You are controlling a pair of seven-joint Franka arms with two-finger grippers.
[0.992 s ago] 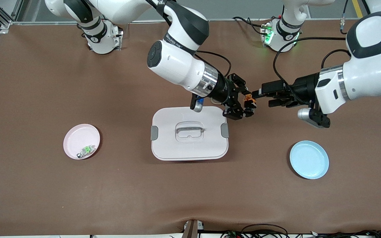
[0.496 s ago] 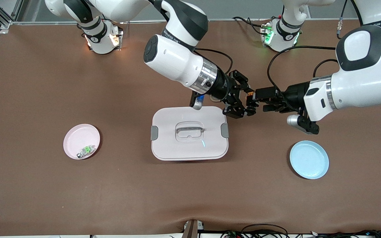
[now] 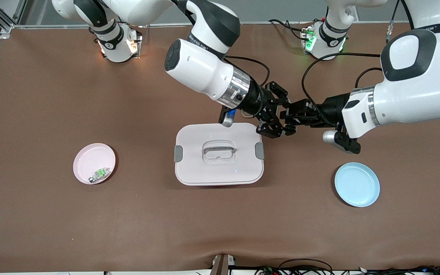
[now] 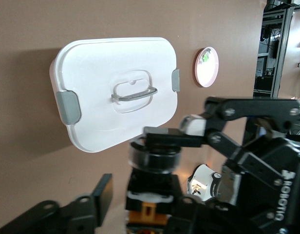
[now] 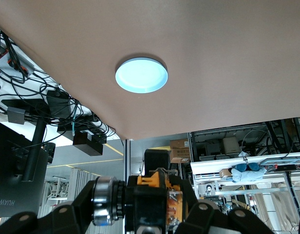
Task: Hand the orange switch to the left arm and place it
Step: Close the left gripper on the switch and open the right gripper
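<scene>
**Switch between my two grippers, beside the box**

My right gripper [image 3: 279, 114] hangs in the air just past the box's corner at the left arm's end, its fingers clamped on the switch [image 4: 152, 197]. In the left wrist view the switch shows its black body, silver ring and orange end between the black fingers; the right wrist view shows the orange part [image 5: 157, 187] held close under the camera.

My left gripper [image 3: 290, 116] meets it there, fingers narrowed around the switch, but I cannot tell whether they grip it.

The box [image 3: 219, 153] sits lidded mid-table, clips at both ends, nearer the front camera than both grippers. A blue plate [image 3: 357, 184] lies toward the left arm's end, a pink plate [image 3: 90, 158] with a small green part [image 3: 99, 174] toward the right arm's end.
</scene>
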